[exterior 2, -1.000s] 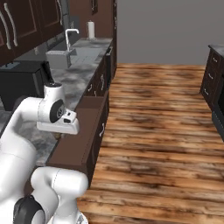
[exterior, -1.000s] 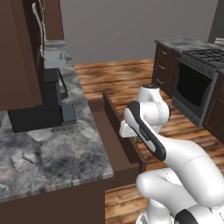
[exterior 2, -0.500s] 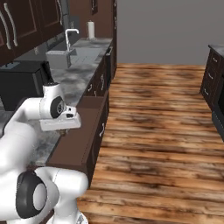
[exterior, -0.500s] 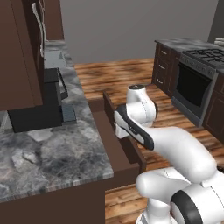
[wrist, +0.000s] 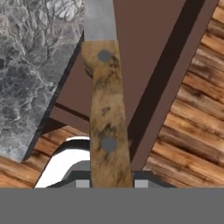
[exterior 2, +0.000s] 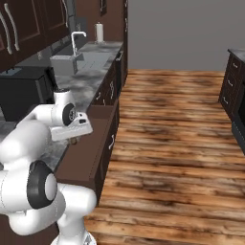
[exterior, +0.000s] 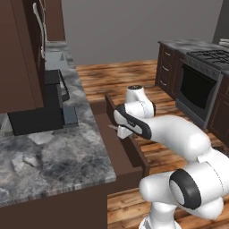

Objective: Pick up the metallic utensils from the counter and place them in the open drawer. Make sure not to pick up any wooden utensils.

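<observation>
My gripper [wrist: 109, 183] is shut on a utensil [wrist: 107, 109] with a riveted brown wooden handle and a flat silver blade that points away from the hand. It hangs over the open drawer [wrist: 144, 52], whose flat brown inside lies just below the blade. From the left base the gripper [exterior: 123, 132] hovers above the drawer [exterior: 134, 150], beside the marbled counter [exterior: 53, 156]. From the right base the hand [exterior 2: 74, 140] sits over the drawer [exterior 2: 93, 143] at the counter [exterior 2: 91, 79] edge. No other utensil is visible.
A black microwave [exterior: 36, 107] stands on the counter to the left. Farther along are a sink with faucet [exterior 2: 64, 62] and a paper towel roll [exterior 2: 99, 32]. A stove [exterior: 201, 85] faces across the wooden floor [exterior 2: 172, 124].
The hand has swung a little toward the counter and out over the drawer, carrying the utensil. The grip has not changed.
</observation>
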